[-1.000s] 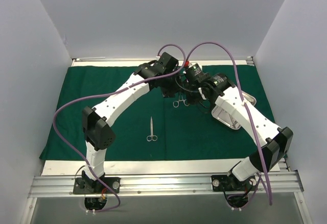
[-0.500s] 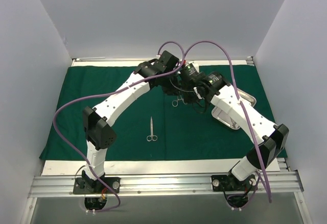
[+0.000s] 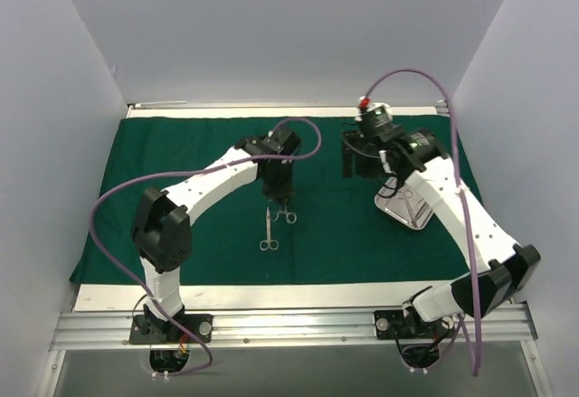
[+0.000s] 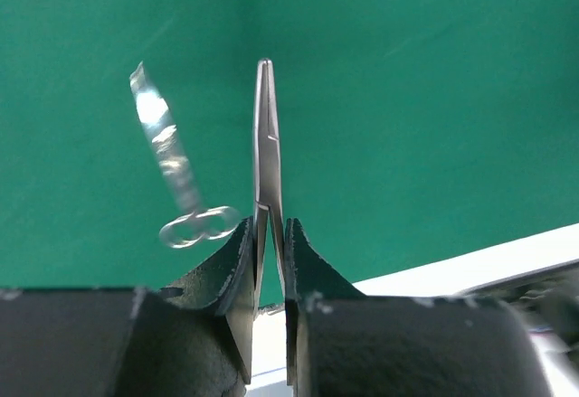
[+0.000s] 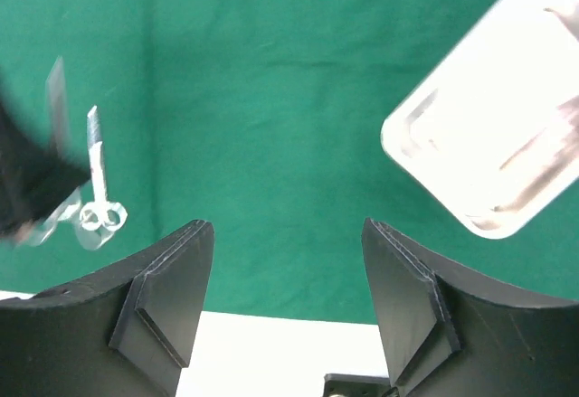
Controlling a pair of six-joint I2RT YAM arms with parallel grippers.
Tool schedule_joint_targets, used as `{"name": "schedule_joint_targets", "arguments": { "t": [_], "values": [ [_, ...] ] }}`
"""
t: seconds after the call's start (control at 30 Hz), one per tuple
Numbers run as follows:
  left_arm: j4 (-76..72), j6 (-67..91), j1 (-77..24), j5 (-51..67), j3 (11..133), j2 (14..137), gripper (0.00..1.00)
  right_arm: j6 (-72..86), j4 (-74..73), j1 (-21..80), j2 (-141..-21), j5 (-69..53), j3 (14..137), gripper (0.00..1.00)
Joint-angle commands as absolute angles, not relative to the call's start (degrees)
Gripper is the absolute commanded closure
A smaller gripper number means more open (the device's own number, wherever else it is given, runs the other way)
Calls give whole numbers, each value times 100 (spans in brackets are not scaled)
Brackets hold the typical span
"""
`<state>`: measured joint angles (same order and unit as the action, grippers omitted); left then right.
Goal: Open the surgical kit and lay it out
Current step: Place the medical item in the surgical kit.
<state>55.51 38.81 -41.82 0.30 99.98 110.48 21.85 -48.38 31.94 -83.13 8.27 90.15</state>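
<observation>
The dark green cloth wrap (image 3: 181, 198) lies spread flat over the table. My left gripper (image 3: 277, 191) hangs over its middle, shut on a thin silver instrument (image 4: 266, 144). Its tips point away from the wrist camera and its ring handles (image 3: 287, 216) show below the fingers. A second ring-handled instrument (image 3: 269, 231) lies flat on the cloth just beside it, blurred in the left wrist view (image 4: 172, 162). The shiny steel tray (image 3: 391, 212) sits on the cloth at the right. My right gripper (image 3: 355, 157) hovers left of the tray, open and empty (image 5: 285, 230), with the tray (image 5: 488, 144) to its upper right.
White walls close in the table on three sides. A bare white strip (image 3: 271, 296) and an aluminium rail (image 3: 289, 329) run along the near edge. Purple cables (image 3: 118, 198) loop off both arms. Something thin and blurred lies inside the tray.
My left gripper shut on the instrument at the back centre and carried it forward to beside the lying one. The right gripper opened, let go and drew back to the right.
</observation>
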Motion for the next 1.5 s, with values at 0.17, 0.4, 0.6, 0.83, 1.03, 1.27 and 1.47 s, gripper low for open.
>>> {"name": "schedule_joint_targets", "arguments": {
  "t": [0.17, 0.4, 0.6, 0.83, 1.03, 1.27, 1.47],
  "values": [
    [4861, 3068, -4044, -352, 7850, 9581, 98, 1934, -4896, 2338, -7691, 335, 8543, 33],
    [4667, 2672, -3640, -221, 7445, 9527, 98, 1802, -4869, 1934, -7708, 71, 8429, 33],
    [4272, 2531, -3454, 0, 7023, 9580, 98, 1775, -4843, 1741, -7708, -132, 8367, 33],
    [3955, 2487, -3375, 158, 6873, 9799, 98, 1784, -4852, 1617, -7699, -211, 8297, 33],
    [3832, 2470, -3340, 193, 6899, 10046, 98, 1749, -4886, 1529, -7752, -281, 8314, 33],
    [3656, 2531, -3252, 308, 6724, 10116, 98, 1661, -4931, 1468, -7804, -264, 8367, 33],
    [3647, 2496, -3226, 325, 6733, 10257, 98, 1644, -4957, 1468, -7875, -272, 8429, 33]
  ]
}}
